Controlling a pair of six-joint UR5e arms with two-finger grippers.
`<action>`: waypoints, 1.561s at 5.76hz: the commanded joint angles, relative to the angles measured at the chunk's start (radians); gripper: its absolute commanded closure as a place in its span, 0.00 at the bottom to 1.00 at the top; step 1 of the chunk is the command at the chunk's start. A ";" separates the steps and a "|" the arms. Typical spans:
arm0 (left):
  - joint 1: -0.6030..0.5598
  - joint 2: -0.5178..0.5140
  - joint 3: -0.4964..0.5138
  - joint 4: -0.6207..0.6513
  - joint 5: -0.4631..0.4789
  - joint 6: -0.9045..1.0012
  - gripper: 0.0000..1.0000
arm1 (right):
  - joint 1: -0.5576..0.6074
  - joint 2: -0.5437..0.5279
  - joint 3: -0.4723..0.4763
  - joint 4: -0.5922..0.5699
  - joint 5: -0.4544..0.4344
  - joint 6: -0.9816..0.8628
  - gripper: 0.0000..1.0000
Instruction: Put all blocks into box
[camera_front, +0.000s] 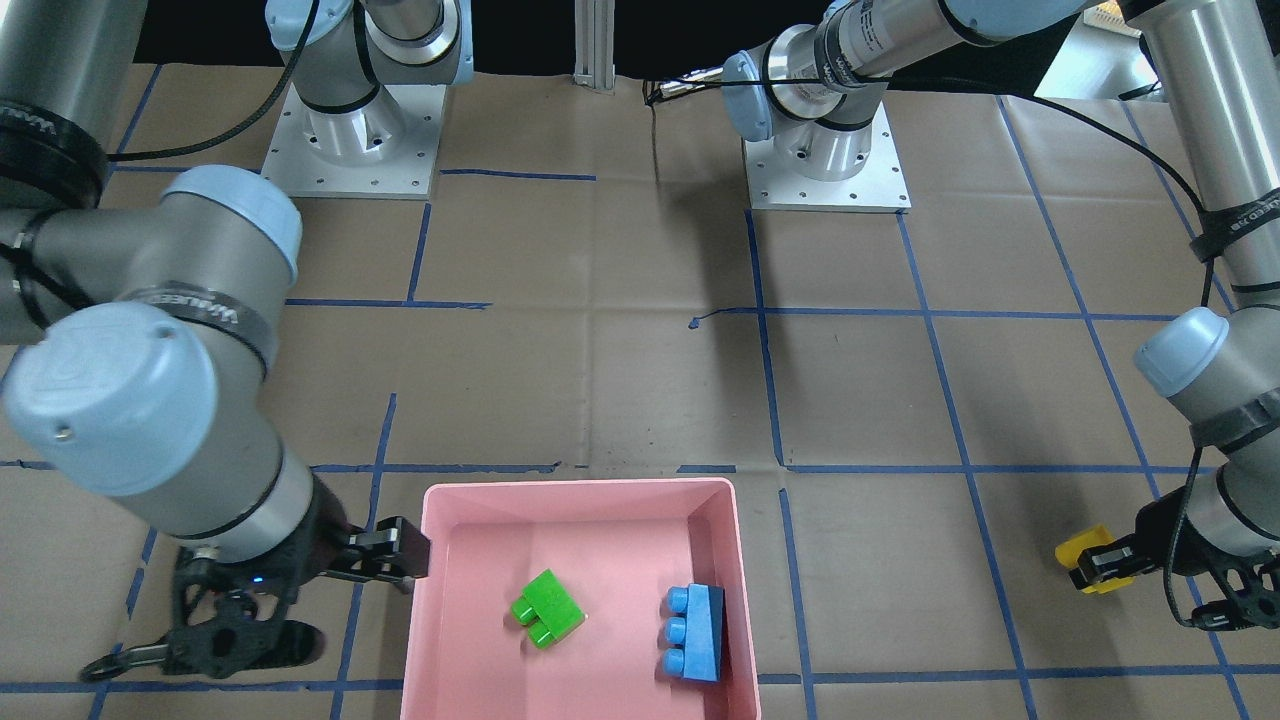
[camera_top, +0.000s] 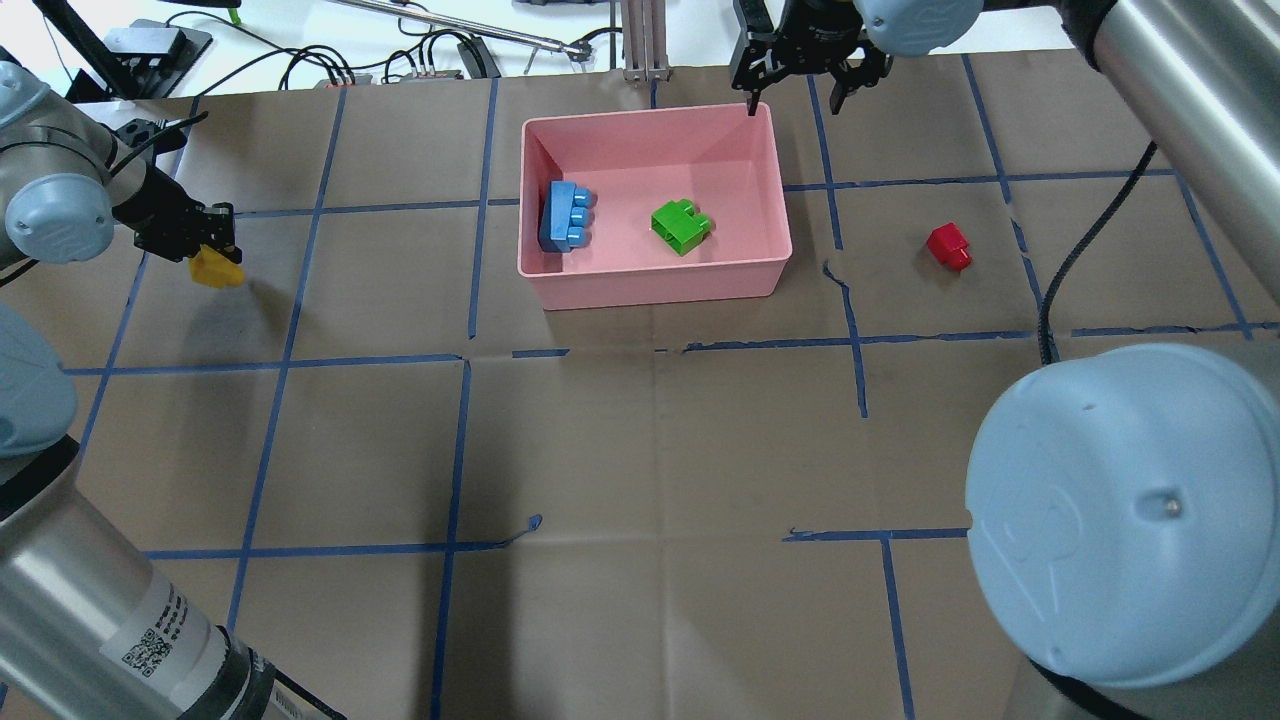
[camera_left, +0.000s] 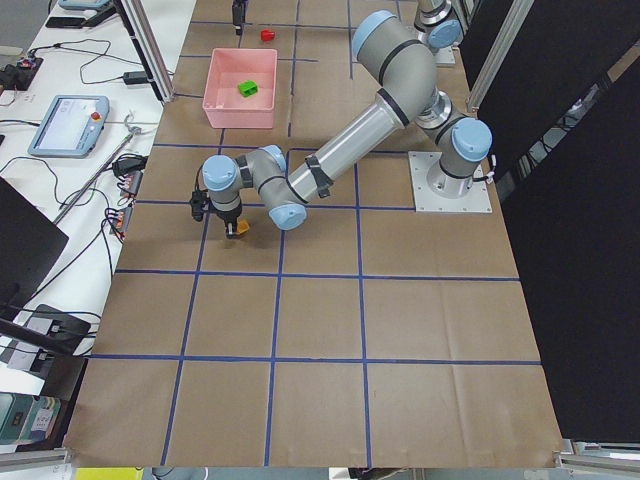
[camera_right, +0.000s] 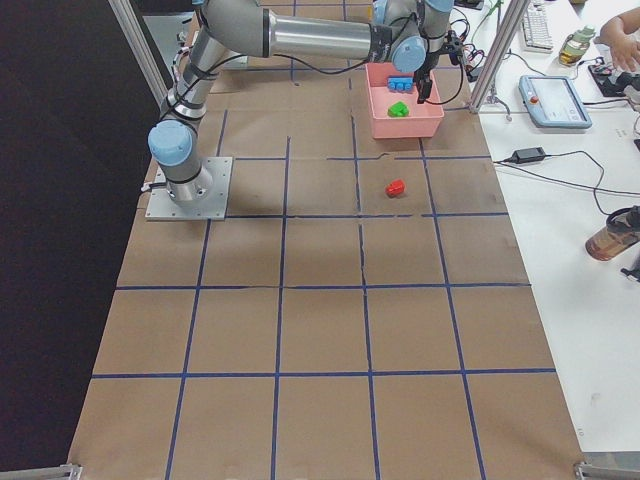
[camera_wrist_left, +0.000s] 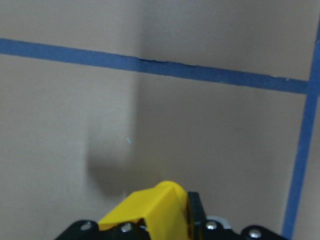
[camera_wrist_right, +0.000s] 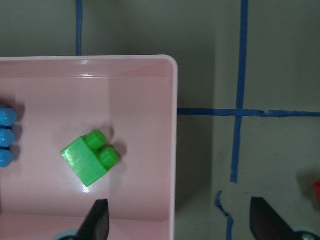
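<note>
There are four glossy plastic studded toy bricks and one large shallow pink plastic tray with sloped walls and a rounded rim, all on a table covered in creased brown paper marked with a blue tape grid. Two bricks are in the tray, well apart from each other. The longer blue three-stud brick lies on its side against one end wall with its studs facing the tray's middle. The green two-stud brick is tipped over on the floor near the centre. The small red one-stud brick lies on the paper outside the tray, on the robot's right side. The yellow brick is clamped between the black fingers of the left gripper, far from the tray on the robot's left. The right gripper stands spread wide and empty at a corner of the tray, with one finger over the tray floor and the other over the paper outside. The overhead and right-side views show the red brick whole. The front-facing view does not show it, and the right wrist camera catches only a red sliver at its edge. The left wrist camera alone shows the yellow brick close up, with its rounded stud, smooth face and a soft shadow on the paper.
</note>
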 joint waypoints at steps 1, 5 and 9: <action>-0.063 0.055 0.005 -0.030 -0.007 -0.081 1.00 | -0.138 0.001 0.030 0.040 -0.009 -0.329 0.00; -0.475 0.121 0.058 0.018 -0.059 -0.347 1.00 | -0.231 0.022 0.328 -0.215 -0.021 -0.545 0.00; -0.629 0.061 0.060 0.066 -0.030 -0.398 0.06 | -0.231 0.053 0.391 -0.296 -0.092 -0.545 0.09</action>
